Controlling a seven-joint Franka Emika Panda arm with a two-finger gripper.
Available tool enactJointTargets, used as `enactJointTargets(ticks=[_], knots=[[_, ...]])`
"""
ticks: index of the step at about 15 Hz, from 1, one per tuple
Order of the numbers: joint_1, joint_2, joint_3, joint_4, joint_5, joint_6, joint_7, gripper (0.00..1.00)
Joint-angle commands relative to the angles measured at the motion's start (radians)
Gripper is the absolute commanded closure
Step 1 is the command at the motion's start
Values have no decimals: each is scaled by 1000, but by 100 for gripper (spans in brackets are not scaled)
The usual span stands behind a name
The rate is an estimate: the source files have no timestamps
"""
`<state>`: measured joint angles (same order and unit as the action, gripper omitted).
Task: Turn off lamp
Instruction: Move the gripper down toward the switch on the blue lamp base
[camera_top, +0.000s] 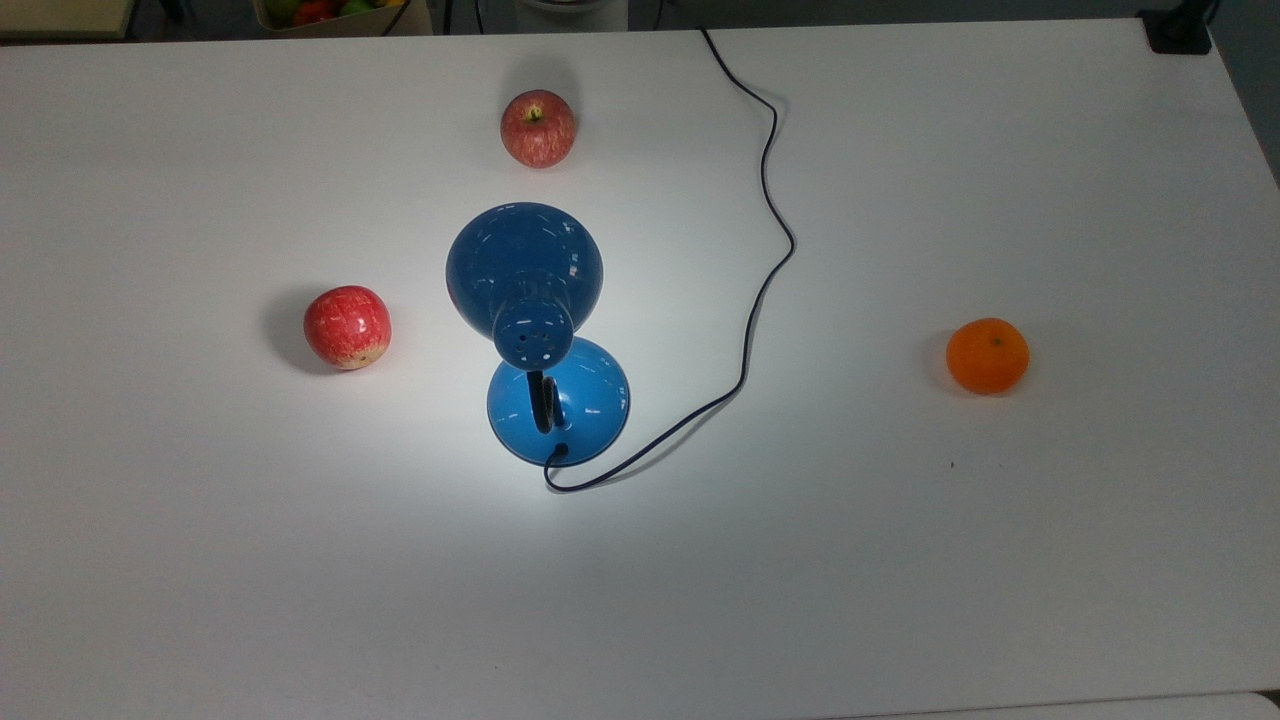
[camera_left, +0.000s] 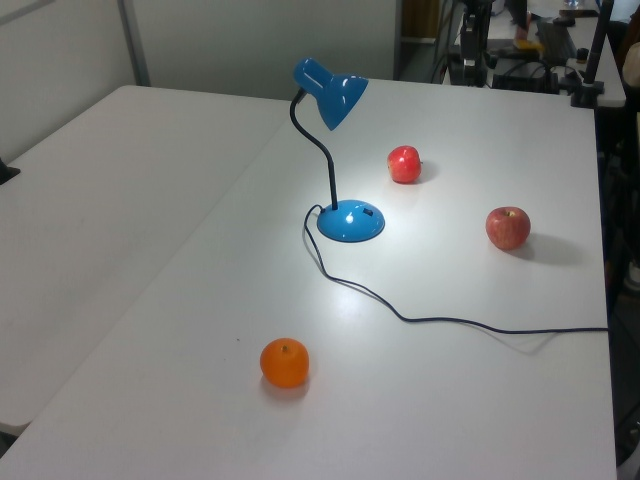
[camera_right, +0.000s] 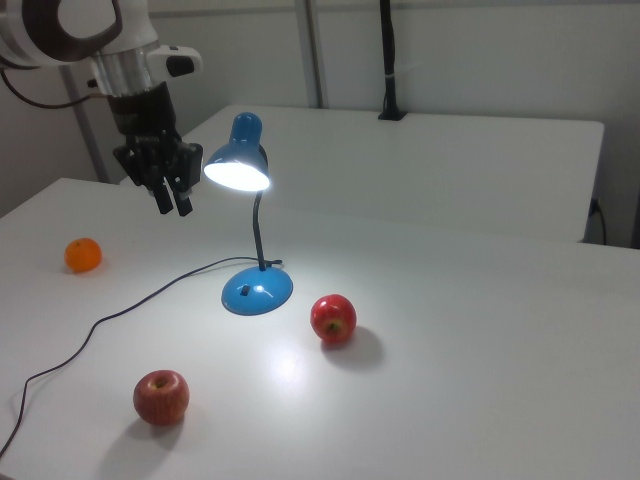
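We saw the arm cut off at the upper left of the right view, only its wrist and gripper (camera_right: 171, 200) in frame, hanging in the air just left of the lamp's shade. The jaws pointed down with a narrow gap between the fingers, and we could not tell for sure whether they were released or clenched; they held nothing and touched nothing.

The lamp (camera_top: 530, 300) stood near the middle of the white worktop (camera_top: 200, 560), lit, throwing a bright pool around its round base. In the top view the dome shade covered part of the base and most of the black gooseneck. In the left view the lamp (camera_left: 340, 150) leaned its shade toward the frame's right, and in the right view the glowing mouth of the lamp (camera_right: 240, 165) faced us.

The cord (camera_top: 770, 240) ran from the base in a loop and off the worktop's upper edge in the top view; in the left view the cord (camera_left: 450, 322) left at the frame's right edge.

Room was generous. One apple (camera_top: 347, 327) sat left of the lamp, a second apple (camera_top: 538, 128) near the upper edge, and an orange (camera_top: 987, 355) well apart at the right. The lowest quarter of the top view lay bare.
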<state>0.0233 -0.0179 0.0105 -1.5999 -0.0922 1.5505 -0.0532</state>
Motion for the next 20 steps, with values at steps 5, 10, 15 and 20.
enactJointTargets(ticks=[5,10,15,20], knots=[[0,9,-9,-5,20,31,-30,100],[0,44,-7,-113,22,224,-13,100],[10,98,-3,-222,35,414,-11,100],[14,188,2,-308,39,681,70,100]])
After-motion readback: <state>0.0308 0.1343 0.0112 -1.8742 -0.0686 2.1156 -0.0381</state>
